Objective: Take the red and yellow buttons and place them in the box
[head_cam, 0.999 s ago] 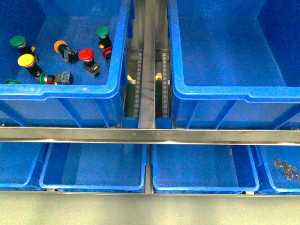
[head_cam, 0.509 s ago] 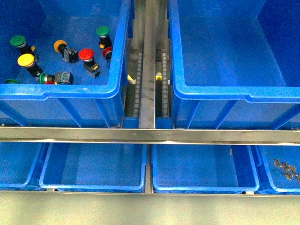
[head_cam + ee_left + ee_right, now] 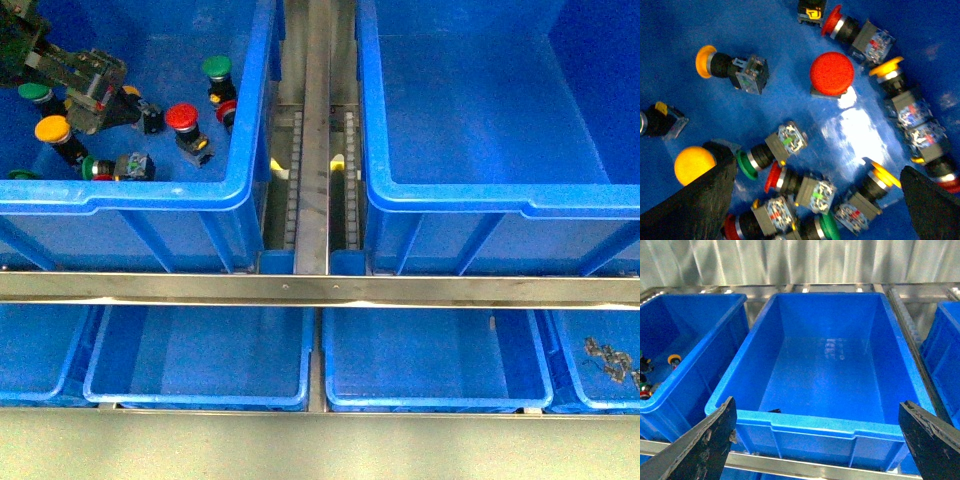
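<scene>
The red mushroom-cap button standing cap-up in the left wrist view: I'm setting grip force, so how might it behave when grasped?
The red button looks top-heavy, with a wide cap over what shows of a narrower black body, so a sideways nudge may tip it. Its rounded cap could slip out of a pinch; the blocky body probably grips better.

Bright, slightly soft; white glare on crate floor [image 3: 860, 132]

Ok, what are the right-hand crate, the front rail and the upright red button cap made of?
The right-hand crate looks glossy moulded plastic: ribs, sheen. The rail is bare metal, likely steel: streaky reflections. The red button cap seems smooth plastic.
</scene>
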Controlling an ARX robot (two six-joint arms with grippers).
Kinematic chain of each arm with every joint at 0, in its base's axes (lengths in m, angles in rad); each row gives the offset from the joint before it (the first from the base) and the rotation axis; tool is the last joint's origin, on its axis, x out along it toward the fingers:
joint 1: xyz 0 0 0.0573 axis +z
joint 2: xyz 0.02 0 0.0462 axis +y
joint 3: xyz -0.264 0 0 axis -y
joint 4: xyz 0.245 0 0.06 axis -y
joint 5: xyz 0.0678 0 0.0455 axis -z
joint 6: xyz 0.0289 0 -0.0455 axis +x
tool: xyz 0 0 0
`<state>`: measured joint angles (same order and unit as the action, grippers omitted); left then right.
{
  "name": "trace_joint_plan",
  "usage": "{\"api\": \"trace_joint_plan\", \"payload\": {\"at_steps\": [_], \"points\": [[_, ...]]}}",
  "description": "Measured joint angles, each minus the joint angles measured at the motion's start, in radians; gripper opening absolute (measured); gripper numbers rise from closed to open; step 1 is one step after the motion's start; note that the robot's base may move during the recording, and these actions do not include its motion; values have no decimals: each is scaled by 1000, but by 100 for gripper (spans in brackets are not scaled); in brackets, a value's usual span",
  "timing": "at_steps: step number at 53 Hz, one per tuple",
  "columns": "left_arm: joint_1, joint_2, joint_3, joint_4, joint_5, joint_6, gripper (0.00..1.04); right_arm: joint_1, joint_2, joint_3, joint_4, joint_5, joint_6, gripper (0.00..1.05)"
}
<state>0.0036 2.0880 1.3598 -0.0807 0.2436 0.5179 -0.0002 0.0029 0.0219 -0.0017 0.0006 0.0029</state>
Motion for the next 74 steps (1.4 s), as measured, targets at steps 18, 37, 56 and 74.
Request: {"api": "trace_joint_plan", "payload": {"at_steps": [18, 37, 56, 74], "points": [[-24, 288, 320, -79, 40, 21, 97, 0, 0, 0, 0, 0, 0, 98], [-46, 408, 466, -121, 55, 13, 97, 0, 0, 0, 0, 0, 0, 98], [-45, 459, 528, -136, 69, -26, 82, 0, 0, 0, 0, 0, 0, 98], [-43, 466, 542, -134, 81, -70, 35, 0, 0, 0, 0, 0, 0, 98]]}}
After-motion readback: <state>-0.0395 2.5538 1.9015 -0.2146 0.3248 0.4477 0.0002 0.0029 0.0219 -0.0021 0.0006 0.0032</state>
